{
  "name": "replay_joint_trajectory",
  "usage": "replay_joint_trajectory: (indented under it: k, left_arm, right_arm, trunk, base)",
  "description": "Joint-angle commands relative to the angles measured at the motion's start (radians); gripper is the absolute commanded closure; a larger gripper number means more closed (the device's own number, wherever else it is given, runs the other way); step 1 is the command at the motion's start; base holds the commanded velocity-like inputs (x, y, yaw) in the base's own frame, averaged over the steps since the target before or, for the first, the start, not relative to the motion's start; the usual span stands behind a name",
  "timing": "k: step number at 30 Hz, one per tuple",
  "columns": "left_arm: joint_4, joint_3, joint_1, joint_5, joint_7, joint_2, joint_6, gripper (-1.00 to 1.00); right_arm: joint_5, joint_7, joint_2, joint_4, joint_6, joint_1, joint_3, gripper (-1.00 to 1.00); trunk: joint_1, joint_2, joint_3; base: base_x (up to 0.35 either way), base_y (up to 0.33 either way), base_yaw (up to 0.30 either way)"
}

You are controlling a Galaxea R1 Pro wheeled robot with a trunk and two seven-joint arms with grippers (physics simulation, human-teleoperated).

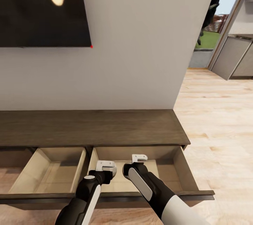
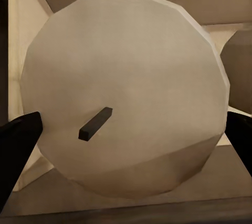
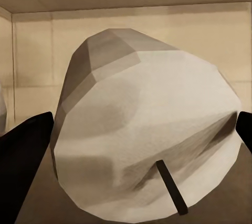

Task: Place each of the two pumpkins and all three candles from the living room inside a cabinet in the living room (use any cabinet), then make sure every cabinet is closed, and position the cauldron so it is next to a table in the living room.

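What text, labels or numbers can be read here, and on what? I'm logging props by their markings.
None: no readable text on the dark wall-mounted screen, the dark-brown wooden cabinet, or the pale wax candles between each end effector's fingers.

Both black-and-white arms reach forward side by side, wrists angled down. The left gripper [image 1: 106,165] has its dark fingers [image 2: 16,145] spread around a load; the right gripper [image 1: 139,158] likewise, fingers [image 3: 23,155] wide apart and clasping.
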Motion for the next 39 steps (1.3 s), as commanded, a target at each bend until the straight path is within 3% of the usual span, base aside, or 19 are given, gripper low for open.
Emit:
replay_joint_trajectory:
  k: [1, 23, 39]
  left_arm:
    - [0.0, 0.0, 0.0, 0.0, 0.0, 0.0, 0.0, 1.0]
    - [0.0, 0.0, 0.0, -0.001, 0.0, 0.0, -0.003, 1.0]
    - [0.0, 0.0, 0.0, -0.001, 0.0, 0.0, -0.002, 1.0]
  right_arm:
    - [0.0, 0.0, 0.0, 0.001, -0.001, 0.0, 0.0, 1.0]
    - [0.0, 0.0, 0.0, 0.002, 0.002, 0.0, -0.002, 1.0]
    - [0.0, 0.0, 0.0, 0.002, 0.002, 0.0, -0.002, 1.0]
  trunk:
    - [0.004, -0.007, -0.003]
    - [0.088, -0.161, -0.072]
    - [0.088, -0.161, -0.072]
  base:
    - [0.0, 0.0, 0.0]
    - [0.0, 0.0, 0.0]
    - [0.043, 0.0, 0.0]
